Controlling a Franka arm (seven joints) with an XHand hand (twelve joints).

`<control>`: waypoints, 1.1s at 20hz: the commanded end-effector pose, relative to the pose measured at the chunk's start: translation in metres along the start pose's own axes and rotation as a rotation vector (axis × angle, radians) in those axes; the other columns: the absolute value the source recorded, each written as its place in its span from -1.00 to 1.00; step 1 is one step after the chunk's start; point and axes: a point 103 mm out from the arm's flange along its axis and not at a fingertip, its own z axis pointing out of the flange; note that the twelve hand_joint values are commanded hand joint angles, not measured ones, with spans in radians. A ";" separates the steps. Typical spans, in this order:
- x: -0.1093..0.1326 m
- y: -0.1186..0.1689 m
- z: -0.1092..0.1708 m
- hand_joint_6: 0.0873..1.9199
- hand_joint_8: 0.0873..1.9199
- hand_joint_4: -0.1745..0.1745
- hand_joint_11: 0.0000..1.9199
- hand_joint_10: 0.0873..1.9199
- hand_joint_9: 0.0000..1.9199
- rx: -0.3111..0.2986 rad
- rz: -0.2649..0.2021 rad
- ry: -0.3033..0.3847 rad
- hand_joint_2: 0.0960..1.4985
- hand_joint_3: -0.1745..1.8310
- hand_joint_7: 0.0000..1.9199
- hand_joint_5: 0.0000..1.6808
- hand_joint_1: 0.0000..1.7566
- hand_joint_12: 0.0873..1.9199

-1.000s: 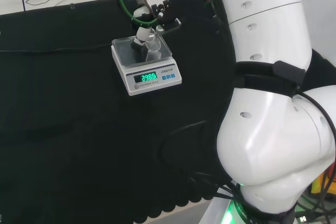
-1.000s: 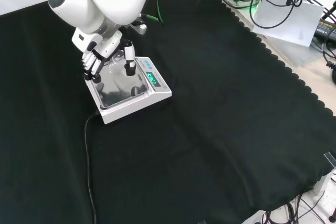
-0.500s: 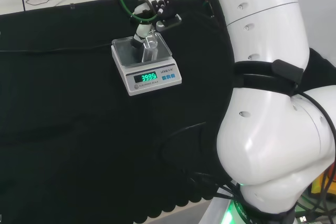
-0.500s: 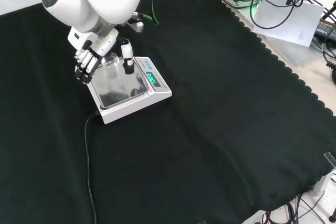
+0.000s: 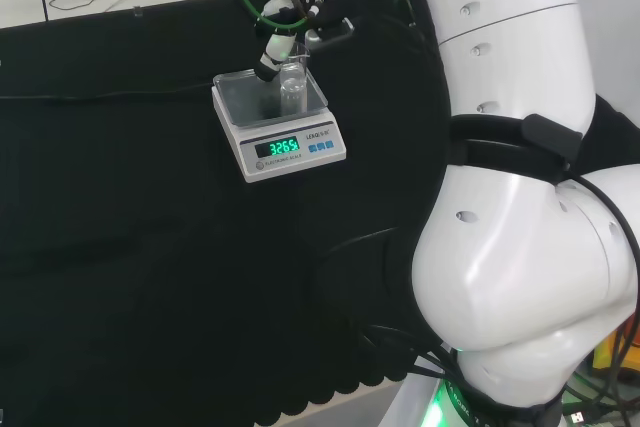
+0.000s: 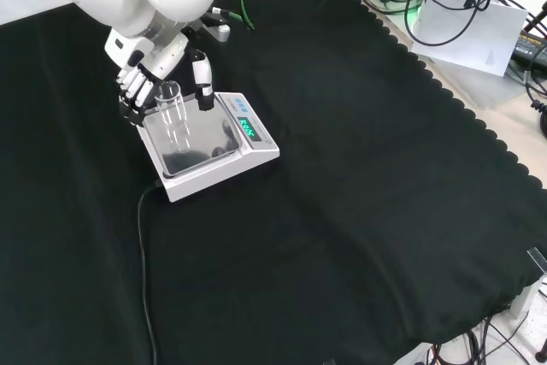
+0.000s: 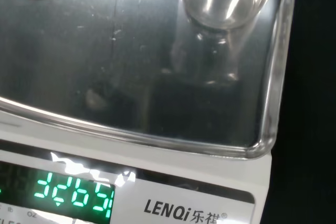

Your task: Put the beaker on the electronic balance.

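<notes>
A: How many things were on the cloth (image 6: 359,177)?

B: One balance (image 6: 210,144), one beaker (image 6: 173,114) upright on its pan.

A: And the hand (image 6: 144,74)?

B: Just above and behind the beaker in the front view, fingers relaxed, holding nothing. The clear beaker was hard to make out in the head view.

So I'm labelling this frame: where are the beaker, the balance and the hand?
beaker (image 6: 172,114): front view, on its clear wall.
balance (image 5: 296,147): head view, on its white front panel.
hand (image 6: 137,83): front view, on its fingers beside the beaker.
</notes>
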 end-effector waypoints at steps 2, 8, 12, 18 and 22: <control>-0.012 -0.020 -0.025 -1.00 -0.57 -0.08 -1.00 -0.37 -1.00 -0.042 0.041 -0.035 -0.06 -0.86 -1.00 -0.72 -0.26 0.41; -0.036 -0.092 -0.080 -1.00 -0.55 -0.07 -1.00 -0.35 -1.00 -0.117 0.088 -0.071 -0.05 -0.86 -1.00 -0.71 -0.27 0.33; -0.045 -0.142 -0.087 -1.00 -0.48 -0.09 -1.00 -0.18 -0.99 -0.130 0.112 -0.107 -0.02 -0.84 -0.96 -0.66 -0.30 0.37; -0.057 -0.215 -0.066 -1.00 -0.37 -0.20 -0.96 -0.13 -0.77 -0.140 0.127 -0.113 0.09 -0.80 -0.80 -0.49 -0.31 0.51; -0.062 -0.255 -0.048 -0.95 -0.33 -0.29 -0.87 -0.17 -0.60 -0.154 0.158 -0.120 0.14 -0.77 -0.67 -0.40 -0.29 0.50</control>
